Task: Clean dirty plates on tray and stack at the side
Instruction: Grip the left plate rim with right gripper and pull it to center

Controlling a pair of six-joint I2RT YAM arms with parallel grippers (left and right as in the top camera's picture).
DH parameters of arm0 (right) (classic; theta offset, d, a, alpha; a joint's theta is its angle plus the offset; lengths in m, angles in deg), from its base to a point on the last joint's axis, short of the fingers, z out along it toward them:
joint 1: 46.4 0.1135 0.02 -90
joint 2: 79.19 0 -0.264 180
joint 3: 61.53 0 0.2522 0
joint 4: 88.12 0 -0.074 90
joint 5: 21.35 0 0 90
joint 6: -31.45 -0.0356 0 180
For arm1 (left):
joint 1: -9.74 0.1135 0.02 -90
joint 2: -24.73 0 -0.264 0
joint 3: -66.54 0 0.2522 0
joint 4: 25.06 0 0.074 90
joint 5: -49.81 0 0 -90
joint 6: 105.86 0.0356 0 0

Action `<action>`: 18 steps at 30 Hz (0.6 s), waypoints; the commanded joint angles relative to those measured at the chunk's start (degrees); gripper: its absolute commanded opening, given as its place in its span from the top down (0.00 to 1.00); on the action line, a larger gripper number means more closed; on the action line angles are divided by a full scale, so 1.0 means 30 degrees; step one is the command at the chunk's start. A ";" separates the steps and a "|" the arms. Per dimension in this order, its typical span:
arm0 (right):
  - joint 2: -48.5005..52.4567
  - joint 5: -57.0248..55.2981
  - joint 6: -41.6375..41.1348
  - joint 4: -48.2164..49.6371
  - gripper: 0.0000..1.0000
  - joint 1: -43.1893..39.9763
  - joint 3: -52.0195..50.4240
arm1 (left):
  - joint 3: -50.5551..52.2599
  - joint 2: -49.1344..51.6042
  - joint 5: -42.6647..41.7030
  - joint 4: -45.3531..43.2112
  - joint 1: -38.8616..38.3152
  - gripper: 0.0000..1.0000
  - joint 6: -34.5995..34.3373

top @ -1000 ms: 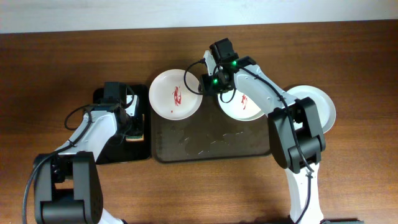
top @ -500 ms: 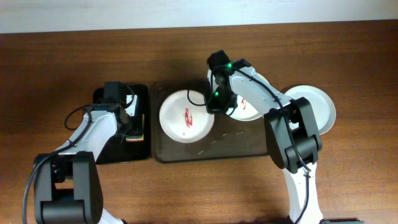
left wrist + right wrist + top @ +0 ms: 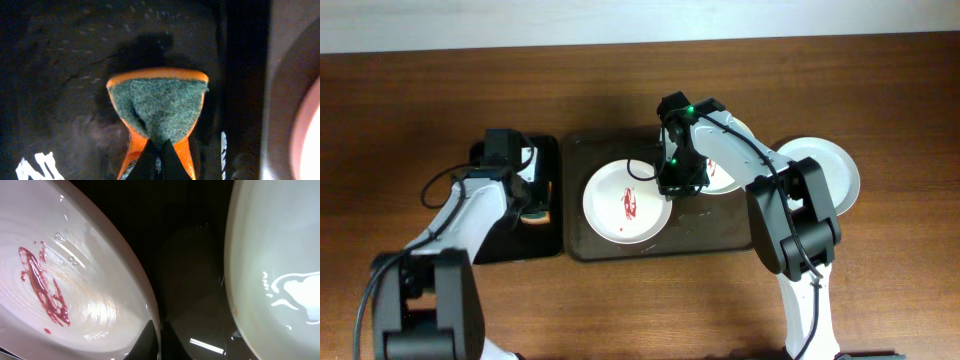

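A white plate with a red smear (image 3: 626, 201) lies on the left half of the dark brown tray (image 3: 720, 236). My right gripper (image 3: 672, 184) is shut on its right rim; the rim sits between the fingers in the right wrist view (image 3: 159, 335), with the smear (image 3: 42, 287) at the left. A second plate (image 3: 723, 176) lies on the tray's right part, mostly under the right arm, and shows in the right wrist view (image 3: 270, 265). A third clean plate (image 3: 835, 172) lies on the table right of the tray. My left gripper (image 3: 533, 205) is shut on an orange and green sponge (image 3: 159, 107).
A smaller black tray (image 3: 500, 238) lies left of the brown tray, under the left gripper and sponge. The brown tray's bare floor shows wet patches. The wooden table (image 3: 410, 110) runs all round.
My right gripper has dragged the smeared plate from the tray's top left edge down and right, fully onto the tray. The left arm has barely moved.
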 commanded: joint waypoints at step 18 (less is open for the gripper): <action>-0.0495 -0.0328 0.0044 0.0138 0.96 0.0168 -0.0342 | -0.0291 -1.0346 -0.0153 -0.1093 0.0204 1.00 -0.0678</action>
